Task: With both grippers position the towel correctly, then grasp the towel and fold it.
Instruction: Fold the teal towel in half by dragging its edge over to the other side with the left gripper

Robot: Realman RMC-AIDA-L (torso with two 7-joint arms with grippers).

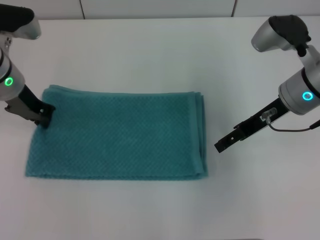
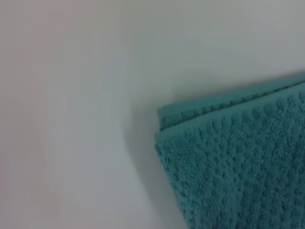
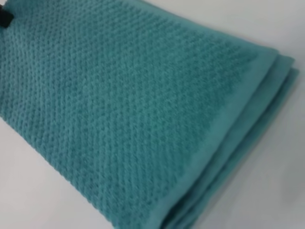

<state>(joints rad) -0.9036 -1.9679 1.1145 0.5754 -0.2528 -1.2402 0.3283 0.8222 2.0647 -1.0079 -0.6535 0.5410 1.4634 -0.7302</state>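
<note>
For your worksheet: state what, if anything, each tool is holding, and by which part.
The left tool is at the towel's left edge near the far corner; it grips the towel there. The right tool holds nothing.

Teal-green towel (image 3: 128, 109), waffle-dotted weave, lying flat on a white table (image 3: 267, 191), folded in stacked layers with smooth hemmed edges stepped along one side; small black object (image 3: 5, 19) at one far corner, identity unclear.

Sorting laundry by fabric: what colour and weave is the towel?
Teal-green towel with a waffle-dotted weave; clearest in the right wrist view.
</note>
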